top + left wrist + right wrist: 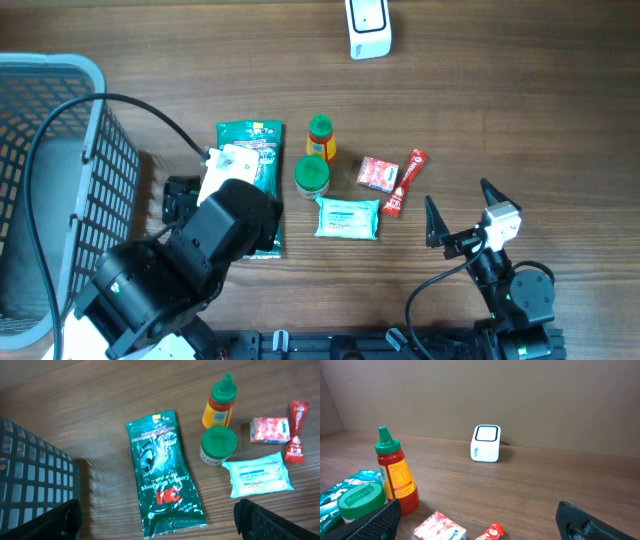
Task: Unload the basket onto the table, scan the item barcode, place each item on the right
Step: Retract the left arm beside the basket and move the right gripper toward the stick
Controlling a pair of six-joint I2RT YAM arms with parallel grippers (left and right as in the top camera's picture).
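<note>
A dark green 3M packet [162, 472] lies flat on the wooden table, partly under my left arm in the overhead view [252, 140]. My left gripper [157, 522] hovers over the packet's lower end, open, with nothing between its fingers. The white barcode scanner [368, 28] stands at the table's far edge and also shows in the right wrist view [485, 443]. My right gripper [462, 205] is open and empty at the front right, facing the scanner, with a red box [440, 527] and a red stick packet [490, 533] just ahead of it.
A red sauce bottle [320, 138] with a green cap, a green-lidded jar [312, 176] and a pale blue wipes pack [348, 217] sit mid-table. A grey plastic basket [60, 150] fills the left side, close beside my left arm.
</note>
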